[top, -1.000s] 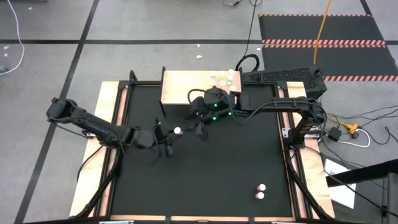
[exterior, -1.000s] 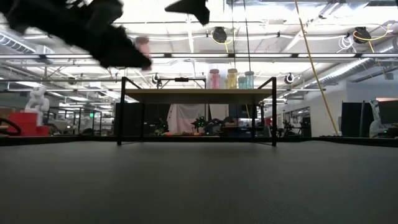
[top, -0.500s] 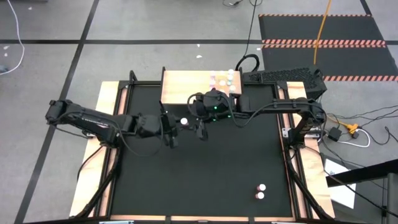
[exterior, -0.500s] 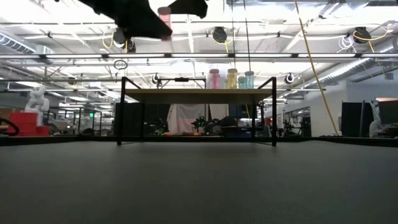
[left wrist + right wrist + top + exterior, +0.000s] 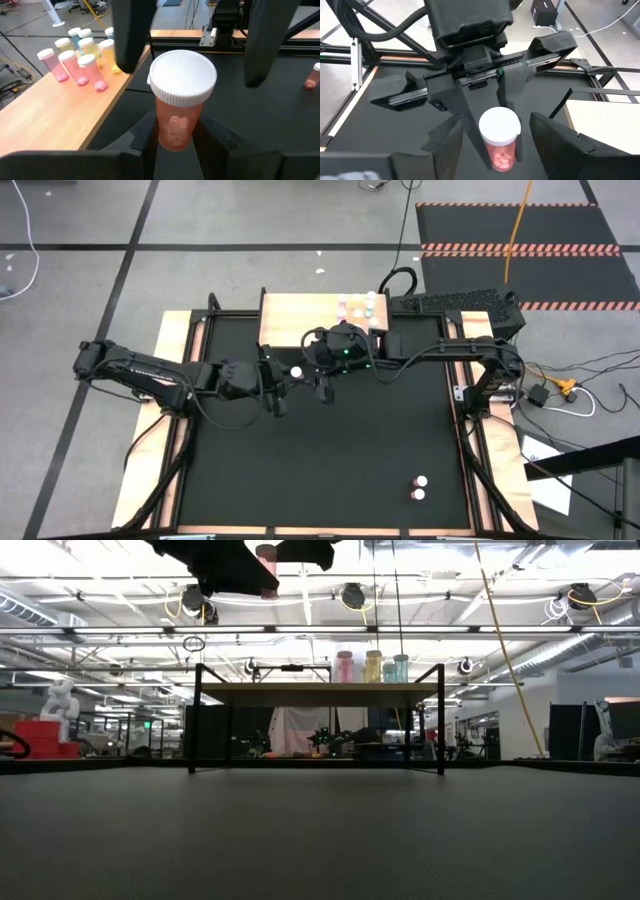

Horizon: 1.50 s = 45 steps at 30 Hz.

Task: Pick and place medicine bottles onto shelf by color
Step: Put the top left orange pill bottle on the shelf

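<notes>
Item: pink bottle — white ribbed cap, translucent pink body with pale tablets showing through the wall; upright, pinched low on the body by the left gripper, held in the air over the black mat, near the front edge of the shelf

Change: over the last second the left arm has carried the bottle from the mat's left-centre toward the middle and lifted it; in the low view it now sits near the top of the picture, above shelf height. Since half a second ago it has shifted only slightly. The right gripper has stayed put just beside it, facing the bottle, fingers spread to either side and not touching — they have narrowed a little

Meaning for the task: judged as a hand-over in mid-air, left to right, so that the right arm can set the bottle on the shelf; the left grip is not yet released, the right not yet closed

Other stock:
- shelf group — pink, yellow and blue bottles standing at the shelf's right end; in the left wrist view the pink ones stand together, yellow and blue behind
- two bottles on the mat near its front right corner, well apart from both arms, still to be placed
</notes>
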Available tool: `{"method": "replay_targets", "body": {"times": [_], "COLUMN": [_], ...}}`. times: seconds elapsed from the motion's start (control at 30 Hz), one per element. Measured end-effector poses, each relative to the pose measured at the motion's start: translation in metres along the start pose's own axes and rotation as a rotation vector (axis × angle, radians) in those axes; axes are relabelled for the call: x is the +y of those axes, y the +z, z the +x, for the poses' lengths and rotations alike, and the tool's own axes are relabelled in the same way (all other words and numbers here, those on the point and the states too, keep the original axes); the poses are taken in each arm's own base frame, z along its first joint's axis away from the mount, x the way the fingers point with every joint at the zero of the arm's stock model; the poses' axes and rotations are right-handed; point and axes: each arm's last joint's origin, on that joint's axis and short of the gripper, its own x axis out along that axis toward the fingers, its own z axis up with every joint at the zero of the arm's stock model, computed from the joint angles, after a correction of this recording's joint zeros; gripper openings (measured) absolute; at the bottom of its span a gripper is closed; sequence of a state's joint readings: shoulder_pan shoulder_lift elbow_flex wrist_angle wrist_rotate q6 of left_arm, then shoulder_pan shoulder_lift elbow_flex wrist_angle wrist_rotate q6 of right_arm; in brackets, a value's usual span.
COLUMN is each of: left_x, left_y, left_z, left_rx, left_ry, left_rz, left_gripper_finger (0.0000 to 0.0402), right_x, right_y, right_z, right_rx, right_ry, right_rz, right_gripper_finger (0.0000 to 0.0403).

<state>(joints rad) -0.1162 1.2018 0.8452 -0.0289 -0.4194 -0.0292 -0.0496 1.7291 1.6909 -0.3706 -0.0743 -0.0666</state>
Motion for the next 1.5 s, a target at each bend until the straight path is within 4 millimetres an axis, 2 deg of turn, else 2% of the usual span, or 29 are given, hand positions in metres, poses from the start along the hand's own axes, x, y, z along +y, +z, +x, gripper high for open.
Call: {"method": "replay_targets", "body": {"times": [0.2,0.5,0.73,1.1,1.23,1.37,1.5], "left_x": [0.0,0.0,0.0,0.001,0.001,0.004,0.011], "left_y": [0.0,0.0,0.0,-0.001,-0.001,0.002,0.012], "left_z": [0.0,0.0,0.0,0.001,0.001,-0.003,-0.022], "left_rx": [-0.001,0.0,0.004,0.006,0.006,-0.015,-0.077], "left_ry": [0.0,0.001,0.001,0.007,0.009,0.07,0.207], "left_rz": [-0.007,-0.013,-0.011,-0.024,-0.033,-0.043,-0.066], "left_gripper_finger": [0.0113,0.0113,0.0113,0.0113,0.0113,0.0113,0.0114], "right_x": [-0.002,-0.003,-0.004,-0.004,-0.004,-0.011,-0.03], "right_y": [-0.007,-0.001,-0.004,-0.004,-0.004,0.002,0.022], "right_z": [0.011,0.011,0.011,0.011,0.011,0.007,-0.006], "right_rx": [0.032,-0.024,0.001,0.006,0.003,-0.051,-0.13], "right_ry": [0.003,-0.001,0.0,-0.001,-0.001,-0.019,-0.059], "right_rz": [0.011,0.029,0.044,0.061,0.055,0.027,0.035], "right_gripper_finger": [0.0191,0.0173,0.0166,0.0112,0.0107,0.0119,0.0117]}}
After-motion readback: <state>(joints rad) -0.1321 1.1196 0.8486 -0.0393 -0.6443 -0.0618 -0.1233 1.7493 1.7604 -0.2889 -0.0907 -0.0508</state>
